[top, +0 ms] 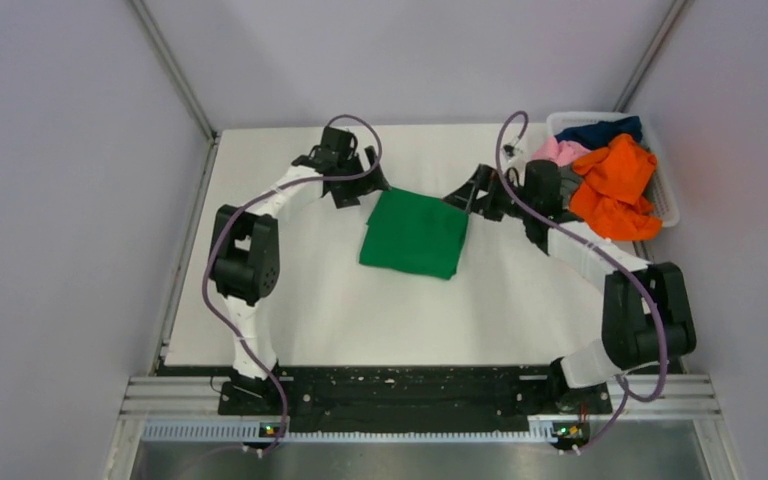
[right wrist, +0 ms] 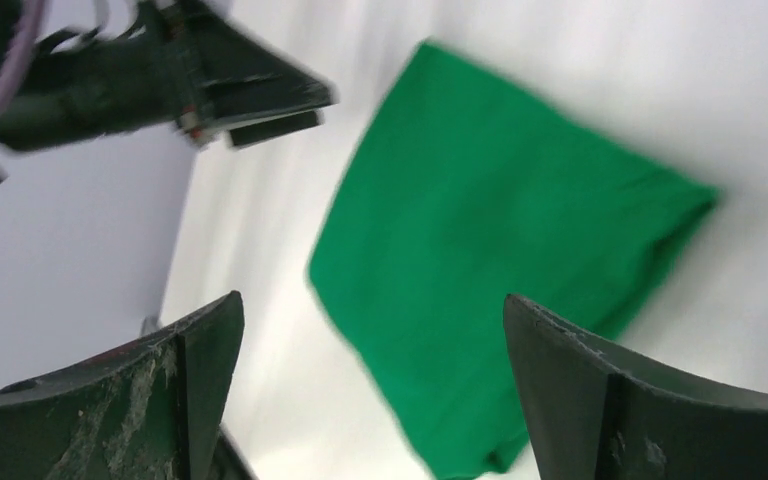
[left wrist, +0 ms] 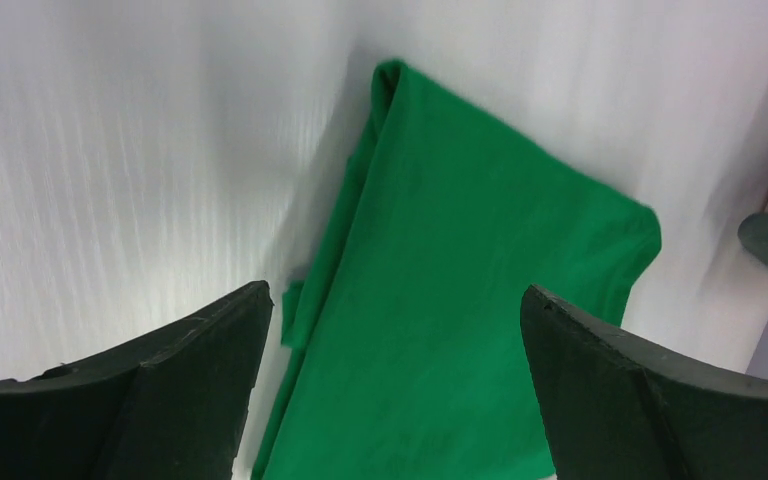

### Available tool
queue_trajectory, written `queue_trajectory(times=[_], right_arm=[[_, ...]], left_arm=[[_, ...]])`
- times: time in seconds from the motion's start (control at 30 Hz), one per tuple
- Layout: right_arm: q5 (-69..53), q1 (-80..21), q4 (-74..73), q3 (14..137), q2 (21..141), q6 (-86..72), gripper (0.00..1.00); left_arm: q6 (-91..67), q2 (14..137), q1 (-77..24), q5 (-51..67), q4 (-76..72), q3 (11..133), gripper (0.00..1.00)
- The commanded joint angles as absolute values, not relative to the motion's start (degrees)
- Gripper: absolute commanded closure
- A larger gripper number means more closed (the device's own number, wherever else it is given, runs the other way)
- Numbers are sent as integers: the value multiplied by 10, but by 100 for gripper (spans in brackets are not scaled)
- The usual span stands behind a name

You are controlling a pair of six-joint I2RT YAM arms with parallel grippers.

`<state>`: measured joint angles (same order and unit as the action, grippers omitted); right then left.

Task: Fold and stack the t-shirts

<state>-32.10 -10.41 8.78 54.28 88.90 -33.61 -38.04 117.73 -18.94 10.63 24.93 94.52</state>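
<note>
A bright green t-shirt (top: 416, 232) lies folded into a rough rectangle on the white table; it also shows in the left wrist view (left wrist: 460, 300) and the right wrist view (right wrist: 500, 270). My left gripper (top: 360, 187) hovers just off its far left corner, open and empty. My right gripper (top: 465, 197) hovers just off its far right corner, open and empty. An orange t-shirt (top: 615, 185), a pink one (top: 558, 151) and a navy blue one (top: 600, 130) lie crumpled in the white basket (top: 668, 195). A grey shirt partly shows there too.
The basket stands at the table's far right corner, close behind my right arm. Grey walls enclose the white table (top: 310, 300) on three sides. The left arm (right wrist: 160, 80) shows in the right wrist view.
</note>
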Motion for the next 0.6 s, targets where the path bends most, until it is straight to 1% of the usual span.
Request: queue_trajectory(times=[0.0, 0.1, 0.17, 0.27, 0.33, 0.47, 0.57], right_arm=[[-413, -178, 207, 440, 829, -391, 1], [-410, -227, 275, 406, 837, -417, 1], [-403, -241, 301, 395, 859, -417, 1], [-367, -242, 289, 369, 898, -416, 1], [-351, -243, 289, 336, 915, -411, 1], [-315, -242, 302, 282, 937, -410, 1], [-341, -243, 304, 285, 923, -415, 1]], left_arm=[[-364, 1115, -208, 111, 211, 858, 1], [-362, 1137, -209, 138, 237, 842, 1], [-362, 1149, -209, 149, 241, 837, 1], [-364, 1157, -209, 145, 230, 823, 1], [-364, 1161, -209, 156, 229, 815, 3], [-365, 1166, -212, 170, 215, 795, 12], [-365, 1170, -223, 174, 214, 795, 25]])
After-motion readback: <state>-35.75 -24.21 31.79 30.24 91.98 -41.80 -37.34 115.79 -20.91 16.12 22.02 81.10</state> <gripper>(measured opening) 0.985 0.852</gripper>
